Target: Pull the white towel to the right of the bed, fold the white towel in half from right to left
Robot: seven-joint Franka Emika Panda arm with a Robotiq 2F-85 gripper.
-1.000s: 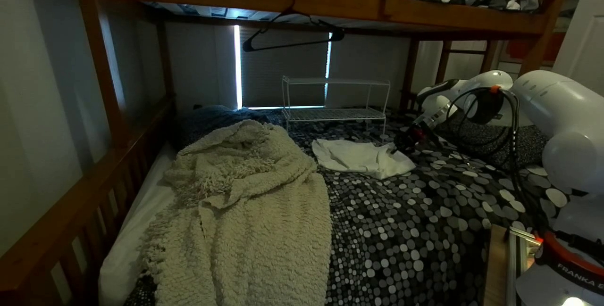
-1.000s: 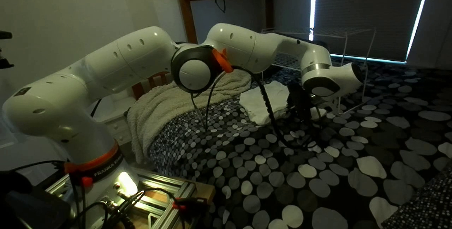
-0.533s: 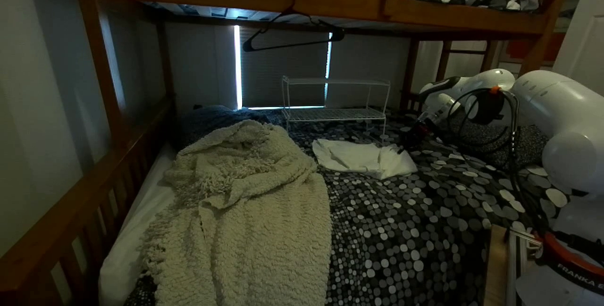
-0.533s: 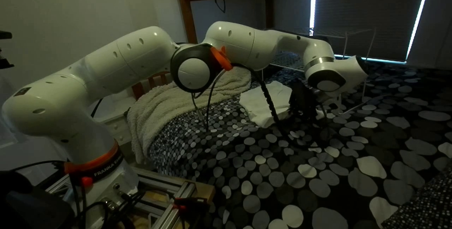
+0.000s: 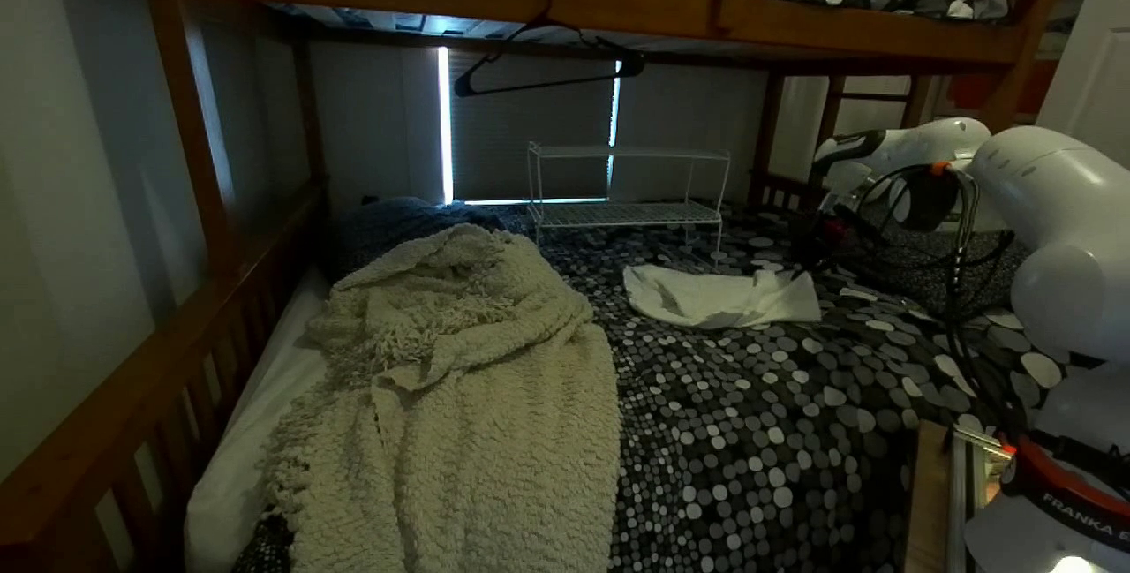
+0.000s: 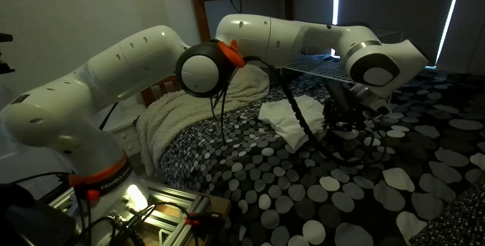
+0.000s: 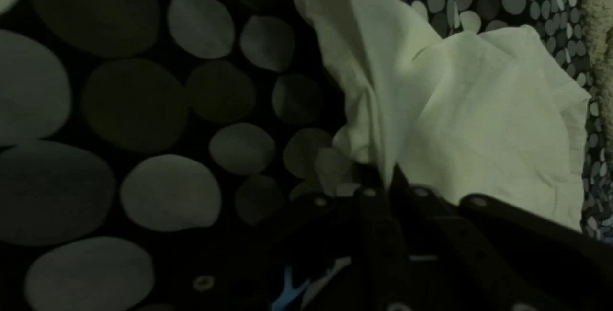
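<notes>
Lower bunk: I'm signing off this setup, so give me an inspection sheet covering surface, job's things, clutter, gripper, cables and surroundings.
Surface: lower mattress, dark cover with pale spots.
Job's things: white towel, rumpled on the mattress, no neat fold seen.
Clutter: cream blanket and white wire rack on the mattress.
Gripper: shut on a bunched part of the towel.
Cables: black cable hangs from the arm; contact with the mattress unclear.
Surroundings: dark hanger overhead; window blind behind, light at its edges.
</notes>
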